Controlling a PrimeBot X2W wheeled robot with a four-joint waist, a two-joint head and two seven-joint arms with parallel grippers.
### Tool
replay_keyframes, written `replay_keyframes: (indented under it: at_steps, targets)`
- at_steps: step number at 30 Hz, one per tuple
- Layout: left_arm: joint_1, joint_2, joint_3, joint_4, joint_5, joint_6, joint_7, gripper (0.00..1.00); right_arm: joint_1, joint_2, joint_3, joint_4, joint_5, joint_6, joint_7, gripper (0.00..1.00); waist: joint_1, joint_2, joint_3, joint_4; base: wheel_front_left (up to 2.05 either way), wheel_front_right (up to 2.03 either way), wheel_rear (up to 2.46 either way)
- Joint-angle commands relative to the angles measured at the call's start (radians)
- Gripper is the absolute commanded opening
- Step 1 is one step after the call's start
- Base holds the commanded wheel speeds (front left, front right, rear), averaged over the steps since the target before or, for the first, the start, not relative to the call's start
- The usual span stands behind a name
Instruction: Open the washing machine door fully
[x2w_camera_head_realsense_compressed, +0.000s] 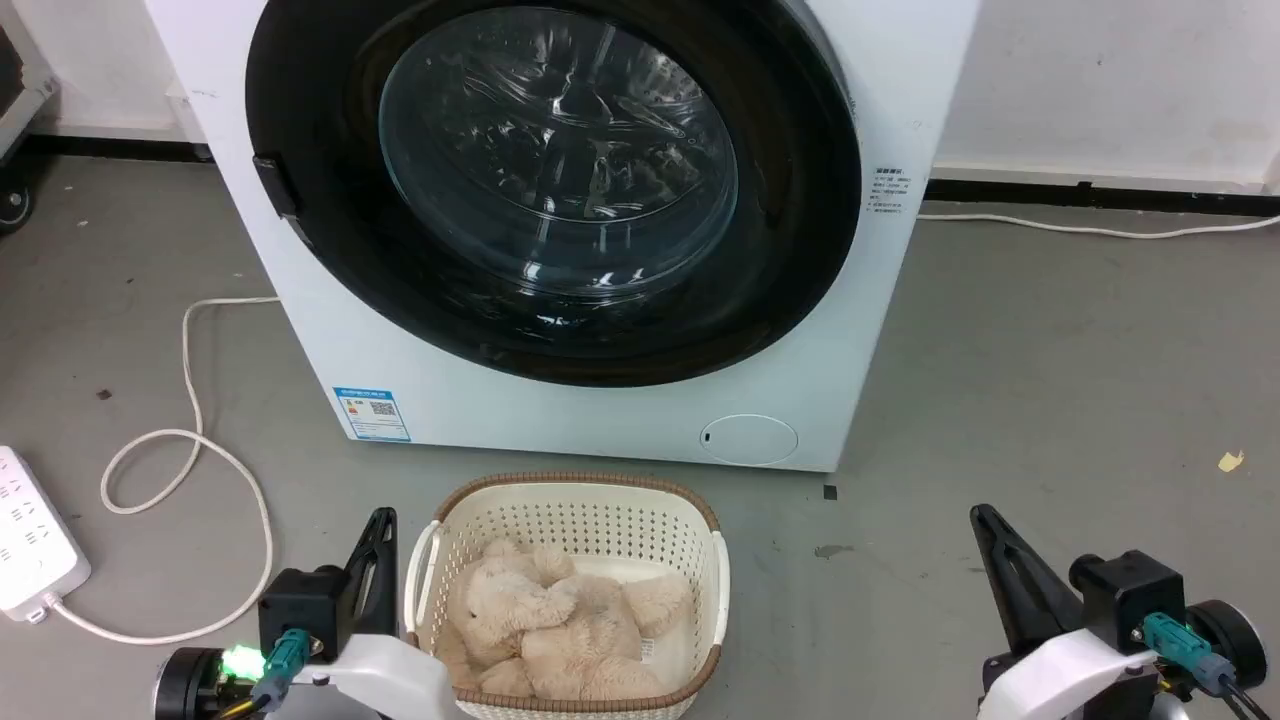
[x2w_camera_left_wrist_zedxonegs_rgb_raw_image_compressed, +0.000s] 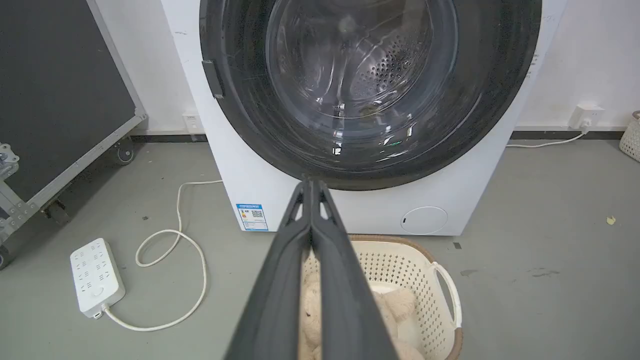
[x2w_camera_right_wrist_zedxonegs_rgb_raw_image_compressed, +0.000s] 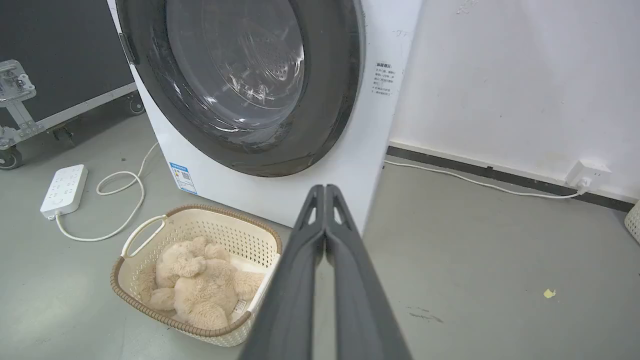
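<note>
The white washing machine (x2w_camera_head_realsense_compressed: 620, 420) stands ahead on the grey floor. Its door (x2w_camera_head_realsense_compressed: 555, 185), a glossy black disc with a bulging glass centre, lies flat against the front, with a dark tab (x2w_camera_head_realsense_compressed: 275, 185) at its left rim. The door (x2w_camera_left_wrist_zedxonegs_rgb_raw_image_compressed: 370, 85) also faces the left wrist view and shows at the upper left of the right wrist view (x2w_camera_right_wrist_zedxonegs_rgb_raw_image_compressed: 240, 80). My left gripper (x2w_camera_head_realsense_compressed: 383, 520) is low at the bottom left, shut and holding nothing. My right gripper (x2w_camera_head_realsense_compressed: 980, 515) is at the bottom right, also shut and holding nothing. Both are well short of the door.
A cream perforated basket (x2w_camera_head_realsense_compressed: 570, 515) holding a beige plush toy (x2w_camera_head_realsense_compressed: 560, 620) sits on the floor right before the machine. A white power strip (x2w_camera_head_realsense_compressed: 30, 545) and looped cable (x2w_camera_head_realsense_compressed: 190, 440) lie at the left. A black wheeled case (x2w_camera_left_wrist_zedxonegs_rgb_raw_image_compressed: 55, 100) stands left of the machine.
</note>
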Motion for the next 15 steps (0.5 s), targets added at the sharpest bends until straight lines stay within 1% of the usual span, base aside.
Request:
replay_keyframes:
  at_steps: [1,15]
  targets:
    - [-0.015,0.000,0.000,-0.004,0.003,0.003,0.000,0.00,-0.014,0.005,0.000,-0.005,-0.008,-0.001,0.001,0.00,0.0000,0.0000,0.000,0.000,0.00,0.00,0.00]
    - [-0.015,0.000,0.000,-0.004,0.003,0.003,0.000,0.00,-0.014,0.005,0.000,-0.005,-0.008,-0.001,0.001,0.00,0.0000,0.0000,0.000,0.000,0.00,0.00,0.00]
